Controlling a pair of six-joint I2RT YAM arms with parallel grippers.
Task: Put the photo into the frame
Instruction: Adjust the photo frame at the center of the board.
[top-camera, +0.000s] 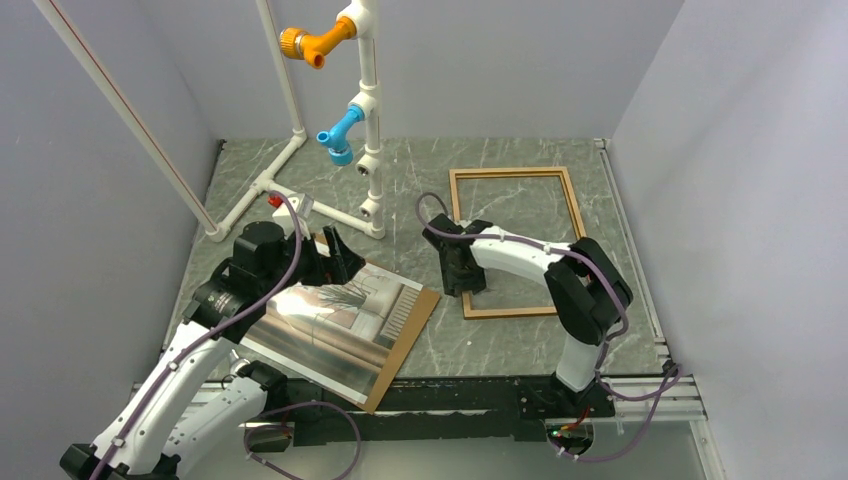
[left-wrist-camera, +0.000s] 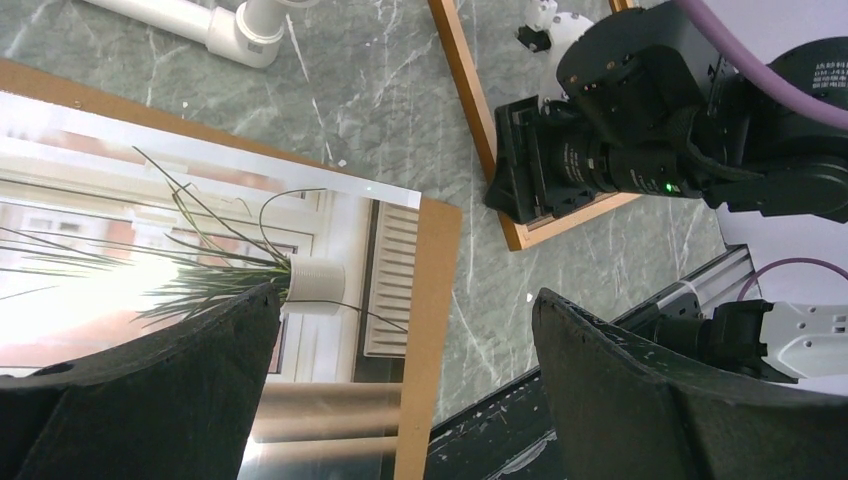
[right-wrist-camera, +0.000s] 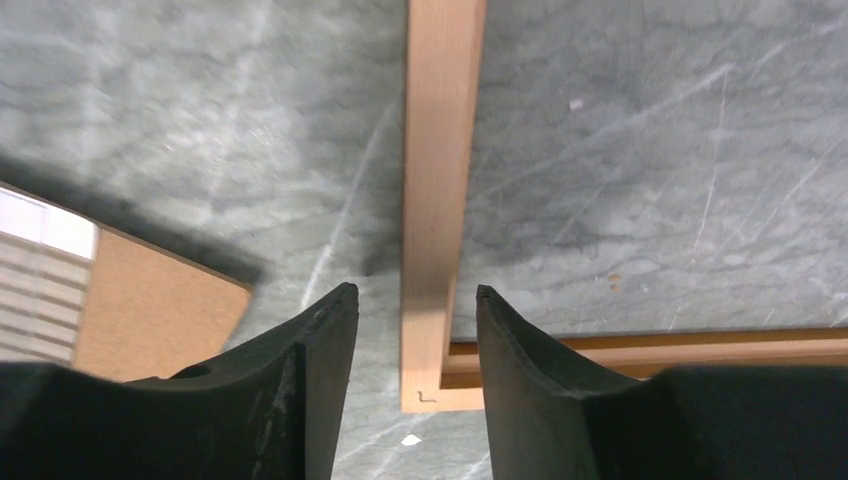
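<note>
Right tool (right-wrist-camera: 415, 292) straddles the left rail of the frame (right-wrist-camera: 440, 150) by its near corner, jaws apart; close squarely, without twisting it. Left tool (left-wrist-camera: 405, 295), also apart, hovers over the photo (left-wrist-camera: 150, 230), lying left of the frame.

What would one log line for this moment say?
left hand: open, over photo | right hand: open, astride frame rail | photo: on board, beside frame | frame: flat on table, empty
</note>
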